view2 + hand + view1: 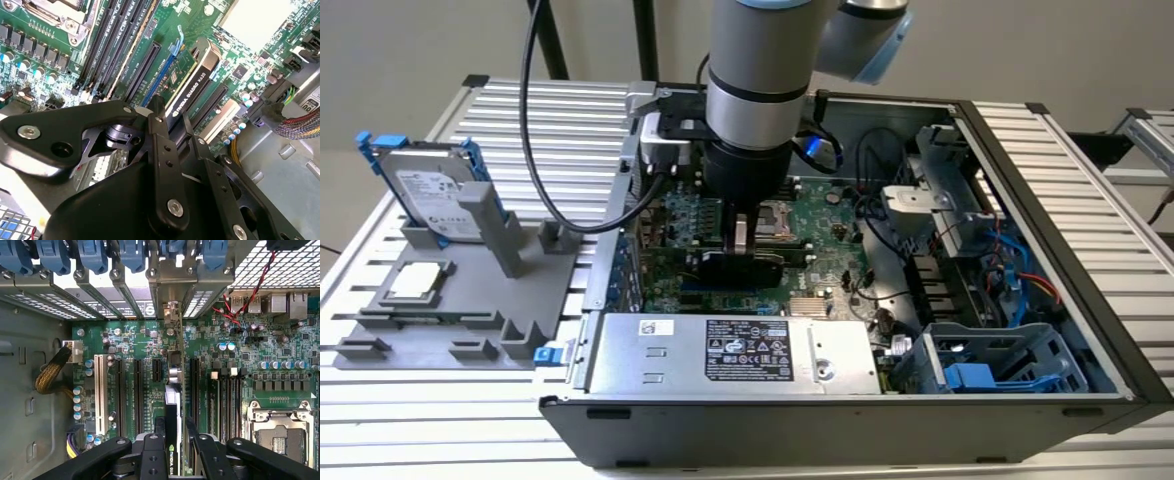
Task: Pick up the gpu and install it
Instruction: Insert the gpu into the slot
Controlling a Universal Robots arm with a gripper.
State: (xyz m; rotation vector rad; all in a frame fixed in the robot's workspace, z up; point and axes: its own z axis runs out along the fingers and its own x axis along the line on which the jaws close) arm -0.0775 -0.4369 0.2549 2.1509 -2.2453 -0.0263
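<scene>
- The gripper [172, 442] clenches the gpu [173, 405] edge-on over the motherboard [834, 215], frame centre in the exterior view.
- The open computer case [1067, 260] lies on a slatted aluminium table [520, 110]; beige wall behind.

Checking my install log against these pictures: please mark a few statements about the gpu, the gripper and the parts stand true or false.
1. The gripper holds the gpu edge-on over the motherboard. True.
2. The gpu lies on the grey parts stand. False: it is inside the open computer case.
3. The hard drive stands upright on the stand. True.
4. The CPU socket carries a cooler. False: it sits uncovered.
</scene>
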